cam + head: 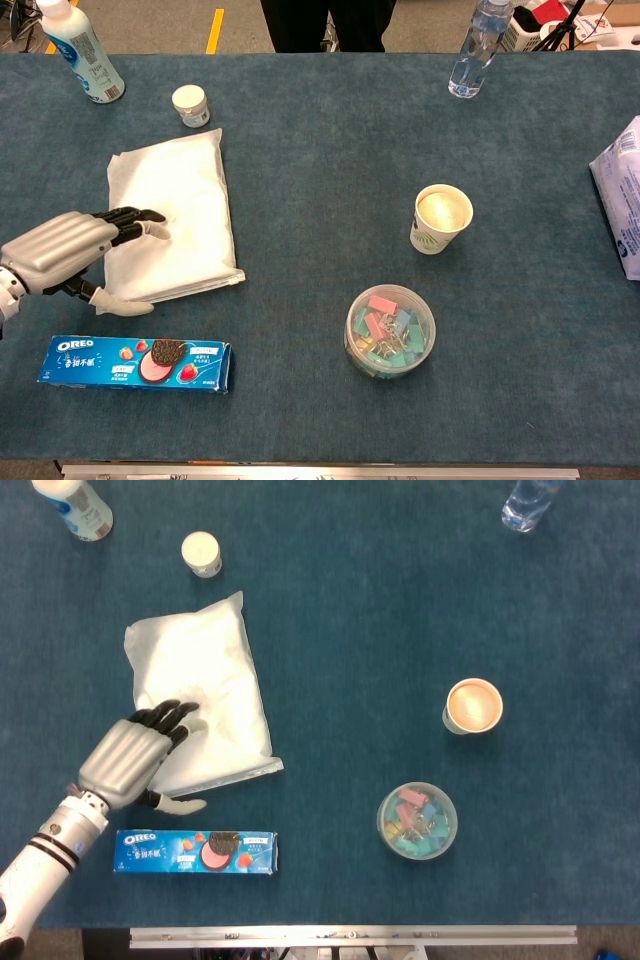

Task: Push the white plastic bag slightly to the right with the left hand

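The white plastic bag (205,685) (180,205) lies flat on the blue table, left of centre, its long side running near to far. My left hand (130,757) (62,256) sits at the bag's near left corner, palm down, with dark fingertips (168,716) over the bag's left edge and the thumb stretched along its near edge. The fingers are spread and hold nothing. Neither view shows my right hand.
An Oreo box (196,851) lies just near of the hand. A small white jar (202,553) and a white bottle (75,505) stand beyond the bag. A paper cup (473,706), a tub of clips (418,820), a water bottle (527,502) and a white packet (620,195) are to the right.
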Robot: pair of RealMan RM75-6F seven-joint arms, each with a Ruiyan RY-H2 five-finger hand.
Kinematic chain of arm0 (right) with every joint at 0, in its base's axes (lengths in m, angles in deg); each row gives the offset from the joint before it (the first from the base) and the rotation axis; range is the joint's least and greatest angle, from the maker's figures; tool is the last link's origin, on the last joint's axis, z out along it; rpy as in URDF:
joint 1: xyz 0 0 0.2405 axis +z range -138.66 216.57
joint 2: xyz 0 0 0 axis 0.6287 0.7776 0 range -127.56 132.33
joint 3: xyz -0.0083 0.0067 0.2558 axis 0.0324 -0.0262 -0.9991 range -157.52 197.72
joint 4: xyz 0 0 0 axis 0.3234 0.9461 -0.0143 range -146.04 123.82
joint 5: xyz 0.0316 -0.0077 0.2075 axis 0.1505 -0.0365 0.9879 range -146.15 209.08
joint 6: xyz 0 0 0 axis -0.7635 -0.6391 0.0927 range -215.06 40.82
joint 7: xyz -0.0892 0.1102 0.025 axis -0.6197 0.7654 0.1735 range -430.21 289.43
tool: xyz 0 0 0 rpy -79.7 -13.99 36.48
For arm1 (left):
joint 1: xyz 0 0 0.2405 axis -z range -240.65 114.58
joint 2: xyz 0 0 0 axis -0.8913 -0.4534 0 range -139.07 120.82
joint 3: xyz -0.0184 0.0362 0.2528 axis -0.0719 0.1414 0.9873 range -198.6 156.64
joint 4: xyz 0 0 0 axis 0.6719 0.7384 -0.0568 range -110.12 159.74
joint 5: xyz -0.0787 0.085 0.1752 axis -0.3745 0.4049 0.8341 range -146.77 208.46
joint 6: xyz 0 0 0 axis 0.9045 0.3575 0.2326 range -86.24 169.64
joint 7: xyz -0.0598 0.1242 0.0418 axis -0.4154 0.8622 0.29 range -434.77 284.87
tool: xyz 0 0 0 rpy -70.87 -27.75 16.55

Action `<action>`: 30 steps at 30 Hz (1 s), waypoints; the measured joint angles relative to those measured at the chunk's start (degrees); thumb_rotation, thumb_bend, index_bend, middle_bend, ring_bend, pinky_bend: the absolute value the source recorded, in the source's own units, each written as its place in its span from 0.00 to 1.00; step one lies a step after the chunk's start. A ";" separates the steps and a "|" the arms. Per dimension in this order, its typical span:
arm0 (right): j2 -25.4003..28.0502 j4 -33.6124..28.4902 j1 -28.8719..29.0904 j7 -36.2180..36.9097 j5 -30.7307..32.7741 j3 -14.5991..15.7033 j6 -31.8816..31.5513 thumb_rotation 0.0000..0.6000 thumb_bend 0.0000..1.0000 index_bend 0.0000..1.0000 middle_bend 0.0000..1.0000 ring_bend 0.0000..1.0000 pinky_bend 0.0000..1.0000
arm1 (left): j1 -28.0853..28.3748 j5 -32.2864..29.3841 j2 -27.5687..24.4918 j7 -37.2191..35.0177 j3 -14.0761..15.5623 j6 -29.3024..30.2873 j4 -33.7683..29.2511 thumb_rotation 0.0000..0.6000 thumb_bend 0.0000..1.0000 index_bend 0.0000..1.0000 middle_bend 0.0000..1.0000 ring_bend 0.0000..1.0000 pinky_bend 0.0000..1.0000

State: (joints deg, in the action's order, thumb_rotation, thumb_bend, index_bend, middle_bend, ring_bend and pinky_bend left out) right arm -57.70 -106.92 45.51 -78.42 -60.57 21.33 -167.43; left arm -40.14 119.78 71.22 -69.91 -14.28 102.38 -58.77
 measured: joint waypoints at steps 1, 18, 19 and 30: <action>0.01 0.02 0.00 0.02 0.03 -0.01 0.00 1.00 0.21 0.38 0.44 0.28 0.37 | -0.12 -0.12 0.18 -0.10 0.20 -0.21 0.41 0.46 0.05 0.17 0.10 0.10 0.24; 0.08 0.05 -0.02 0.11 0.15 -0.12 -0.10 1.00 0.21 0.38 0.44 0.28 0.37 | -0.42 1.18 -3.62 2.88 -1.56 4.83 -6.15 0.84 0.05 0.18 0.12 0.11 0.24; 0.06 0.07 -0.02 0.07 0.16 -0.12 -0.09 1.00 0.21 0.38 0.44 0.28 0.37 | -0.69 1.39 -4.08 3.03 -1.63 5.74 -6.66 0.94 0.05 0.19 0.14 0.11 0.24; -0.44 0.55 0.17 -0.75 0.92 -0.30 0.56 1.00 0.21 0.38 0.44 0.28 0.37 | -8.08 6.67 -10.01 2.18 -1.73 24.15 -9.03 1.00 0.09 0.35 0.43 0.26 0.31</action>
State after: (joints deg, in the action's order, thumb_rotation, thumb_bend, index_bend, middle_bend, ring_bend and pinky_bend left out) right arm -58.15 -106.37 45.67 -79.17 -59.65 21.03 -166.86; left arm -48.22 126.45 61.21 -67.73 -16.01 126.52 -67.79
